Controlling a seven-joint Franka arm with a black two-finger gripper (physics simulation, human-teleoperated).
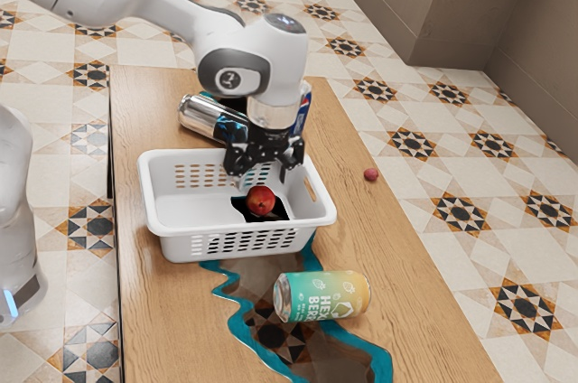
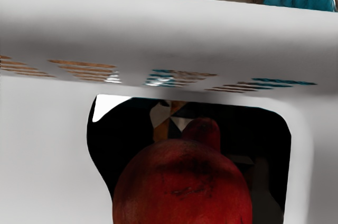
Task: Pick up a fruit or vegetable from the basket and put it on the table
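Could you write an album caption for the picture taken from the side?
An open robot gripper hovers above a red fruit in a white basket on a wooden table.

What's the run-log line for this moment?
gripper: open, above basket | red fruit: in basket, not grasped | table placement: pending

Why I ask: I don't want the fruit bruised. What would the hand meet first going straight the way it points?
Pointing down, the hand would likely meet the red fruit in the white basket first, though the gap is hard to judge.
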